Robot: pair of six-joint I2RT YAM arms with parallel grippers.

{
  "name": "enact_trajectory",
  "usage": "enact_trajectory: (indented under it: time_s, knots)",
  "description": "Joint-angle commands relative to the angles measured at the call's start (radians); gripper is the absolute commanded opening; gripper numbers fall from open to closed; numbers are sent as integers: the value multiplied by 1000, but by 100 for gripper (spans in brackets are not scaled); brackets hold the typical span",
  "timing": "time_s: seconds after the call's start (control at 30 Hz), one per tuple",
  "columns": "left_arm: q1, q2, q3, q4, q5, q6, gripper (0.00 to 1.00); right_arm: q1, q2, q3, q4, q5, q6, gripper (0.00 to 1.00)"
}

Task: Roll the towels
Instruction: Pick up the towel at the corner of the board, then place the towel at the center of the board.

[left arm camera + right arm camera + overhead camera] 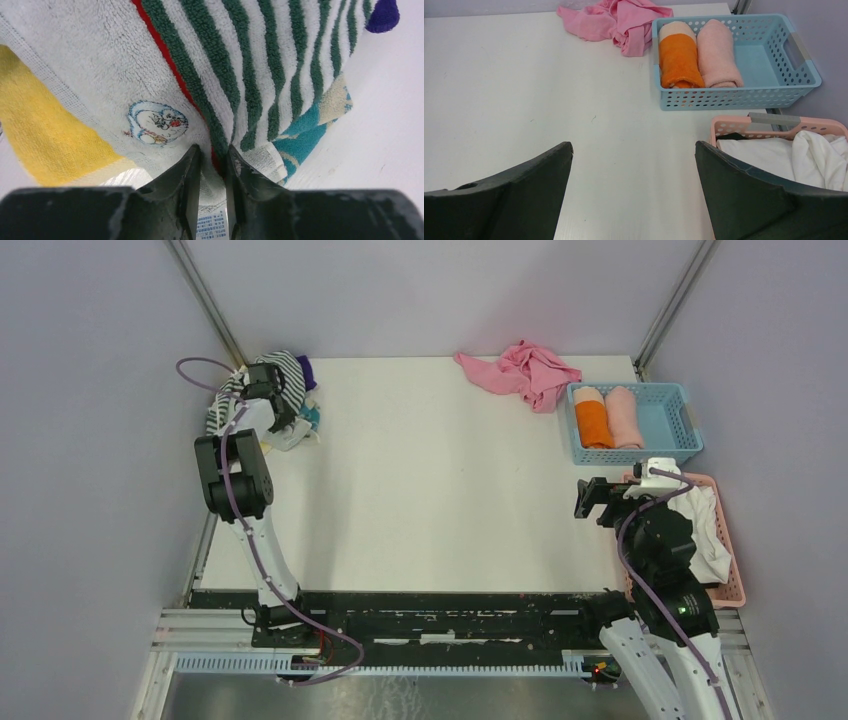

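Green-striped towel (250, 75) — between left fingers (186, 180)

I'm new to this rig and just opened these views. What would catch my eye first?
First, the heap of mixed towels in the far left corner, where the left gripper is shut on a green-striped towel. Next, the blue basket at far right, which holds an orange roll and a pink roll. A crumpled pink towel lies beside it.
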State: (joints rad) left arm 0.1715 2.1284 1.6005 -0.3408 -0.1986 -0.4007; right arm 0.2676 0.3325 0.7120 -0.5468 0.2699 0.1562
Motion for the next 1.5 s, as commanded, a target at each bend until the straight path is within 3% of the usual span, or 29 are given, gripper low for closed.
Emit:
enact_trajectory:
  time_s: [0.0, 0.4, 0.77, 0.97, 1.23, 1.4, 1.47]
  knots:
    - [-5, -95, 43, -24, 17, 81, 28, 5, 0, 6, 27, 6, -13, 100]
    - [-9, -359, 35, -34, 14, 126, 18, 6, -15, 6, 27, 2, -10, 100]
    - [-75, -433, 266, -57, 133, 101, 5, 6, -18, 6, 24, -3, -8, 100]
    - [-185, -427, 447, -74, 177, 159, 3, 6, -22, 7, 21, -5, -8, 100]
    - [-372, -384, 693, -130, 379, 131, 3, 5, -28, 8, 24, -6, -8, 100]
    - [-561, -425, 691, -116, 448, 129, 4, 5, -35, 6, 25, -10, -8, 100]
    - [-622, -444, 637, -114, 487, 117, 14, 5, -38, 6, 25, -15, -9, 100]
